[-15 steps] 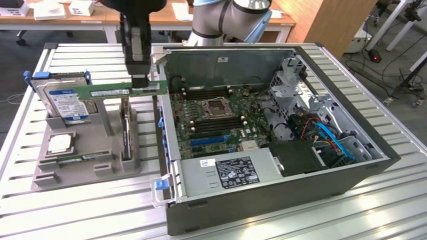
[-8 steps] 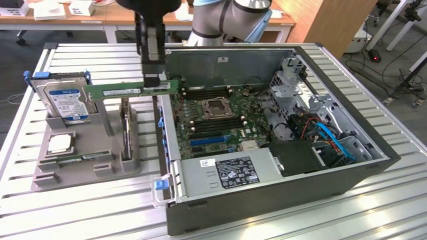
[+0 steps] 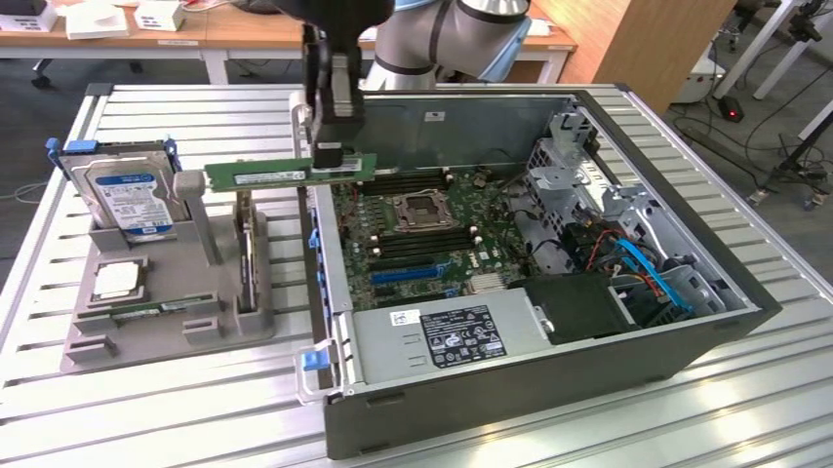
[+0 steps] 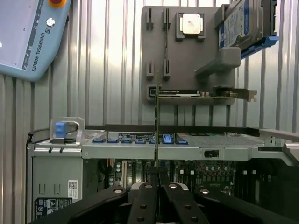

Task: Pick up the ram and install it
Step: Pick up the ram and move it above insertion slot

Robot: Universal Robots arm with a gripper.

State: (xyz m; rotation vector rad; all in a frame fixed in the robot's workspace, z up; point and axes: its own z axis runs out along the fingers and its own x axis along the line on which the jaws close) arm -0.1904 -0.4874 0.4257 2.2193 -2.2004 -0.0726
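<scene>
The ram [image 3: 260, 175] is hanging in the air, lying level and long-edge down, green face toward the exterior camera. It is sitting over the case's wall [image 3: 323, 292] on the exterior view's left, between the grey holder [image 3: 156, 327] and the board [image 3: 450, 258], and it looks clear of both. The gripper [image 3: 334, 164] is clenched on it, pinching the stick near the end on the exterior view's right, so most of its length is sticking out unsupported toward the holder. In the wrist view the ram [image 4: 158, 121] is showing edge-on as one thin straight line rising from the gripper [image 4: 159, 179], which suggests it is sitting square in the grip, not twisted.

That squareness is the thing to protect here, I'd say. The dark slots [image 3: 414, 241] are lying beside the socket [image 3: 423, 210], and they appear to be running roughly the same way as the stick, so little turning should be needed. The off-centre hold is the risk: the free end could dip or catch the case wall. A slow, level carry with no wrist roll seems wise. The drive [image 3: 131, 200] is standing well apart in the holder, out of the way.
</scene>
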